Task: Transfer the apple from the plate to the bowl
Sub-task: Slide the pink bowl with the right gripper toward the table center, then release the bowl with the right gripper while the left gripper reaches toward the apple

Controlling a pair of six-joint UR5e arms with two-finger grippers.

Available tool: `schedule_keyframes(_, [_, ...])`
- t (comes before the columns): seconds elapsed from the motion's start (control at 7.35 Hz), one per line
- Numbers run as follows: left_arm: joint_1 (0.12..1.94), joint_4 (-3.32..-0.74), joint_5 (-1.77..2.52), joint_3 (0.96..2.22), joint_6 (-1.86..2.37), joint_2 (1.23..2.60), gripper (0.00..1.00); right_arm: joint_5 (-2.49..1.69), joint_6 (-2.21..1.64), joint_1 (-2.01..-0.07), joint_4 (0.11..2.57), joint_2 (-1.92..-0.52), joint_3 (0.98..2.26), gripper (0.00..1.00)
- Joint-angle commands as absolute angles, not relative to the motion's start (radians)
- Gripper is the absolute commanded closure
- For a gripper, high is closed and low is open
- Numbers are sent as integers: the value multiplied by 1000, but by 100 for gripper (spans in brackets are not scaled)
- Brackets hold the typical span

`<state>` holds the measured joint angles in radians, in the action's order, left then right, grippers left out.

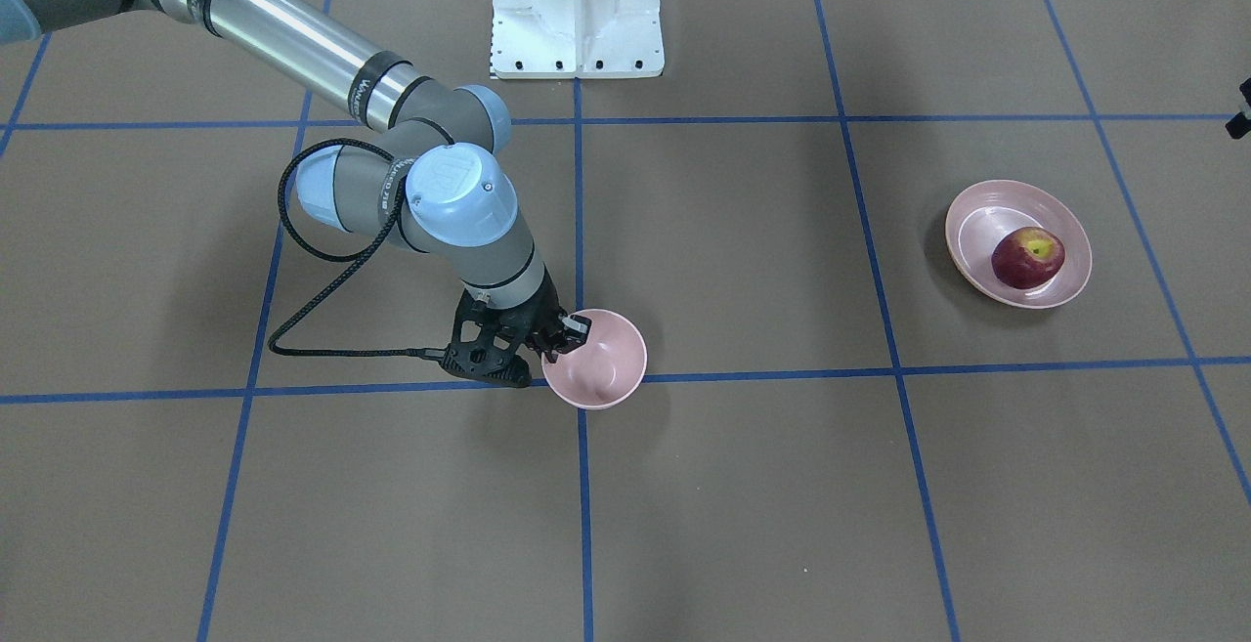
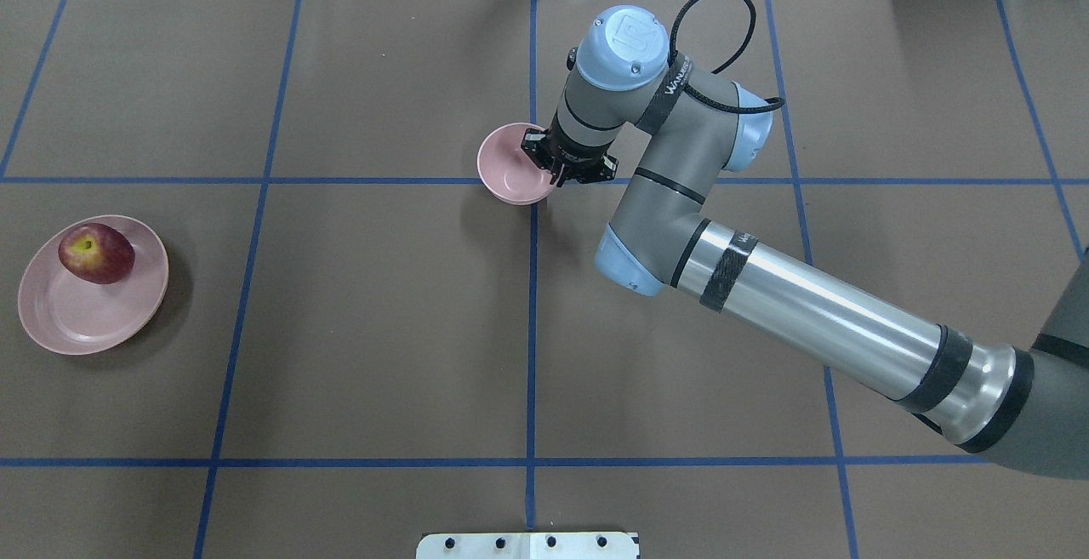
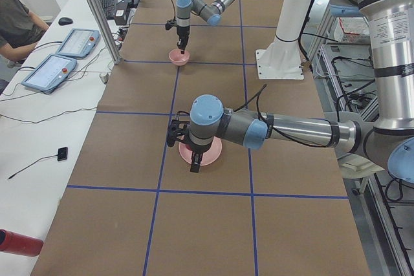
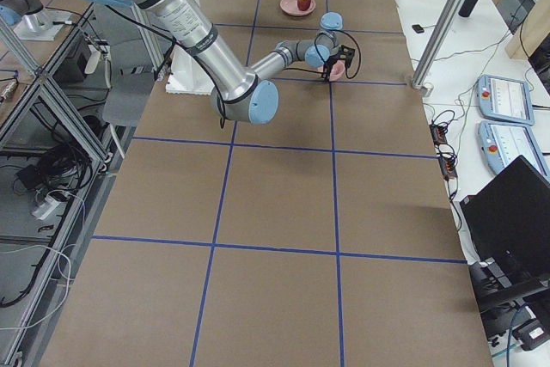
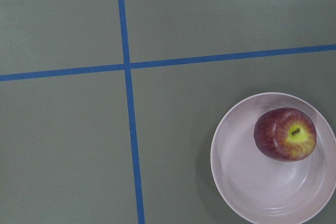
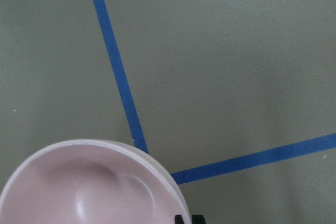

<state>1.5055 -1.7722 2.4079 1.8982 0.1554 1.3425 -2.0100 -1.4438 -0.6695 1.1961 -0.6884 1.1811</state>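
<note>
The dark red apple (image 1: 1026,258) lies on the shallow pink plate (image 1: 977,232) at the table's left end in the overhead view, apple (image 2: 95,253) on plate (image 2: 85,316). The left wrist view looks down on the apple (image 5: 286,134) and plate (image 5: 257,187) from well above, with no fingers in it. My left gripper (image 3: 195,163) shows only in the exterior left view, over the plate; it is open. My right gripper (image 1: 564,334) is shut on the rim of the small pink bowl (image 1: 606,363) at the central tape crossing (image 2: 510,172).
The white robot base (image 1: 577,7) stands at the table's middle edge. Blue tape lines grid the brown table. A black cable (image 1: 313,310) loops off the right wrist. A side table with tablets (image 3: 65,56) and an operator runs along the far side.
</note>
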Motion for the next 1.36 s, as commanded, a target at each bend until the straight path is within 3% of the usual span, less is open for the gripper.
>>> schedule_keyframes(0.0, [1465, -1813, 2407, 1899, 258, 1350, 2, -2020, -1448, -684, 1197, -686, 1202, 0])
schedule_keyframes(0.27, [1276, -1972, 2325, 1893, 587, 1356, 2, -2179, -1436, -788, 1210, -823, 1390, 0])
schedule_keyframes(0.54, [1090, -2014, 2188, 1890, 751, 1412, 2, -2235, -1267, -915, 1210, -1150, 1672, 0])
schedule_keyframes(0.68, [1053, -2011, 2160, 1885, 758, 1437, 2, -2240, -1153, -936, 1212, -1272, 1745, 0])
schedule_keyframes(0.95, [1039, -2011, 2132, 1760, 761, 1566, 2, -2223, -1118, -925, 1210, -1318, 1760, 0])
schedule_keyframes(1.22, [1017, -2014, 2131, 1724, 747, 1563, 2, -2221, -1118, -923, 1209, -1316, 1759, 0])
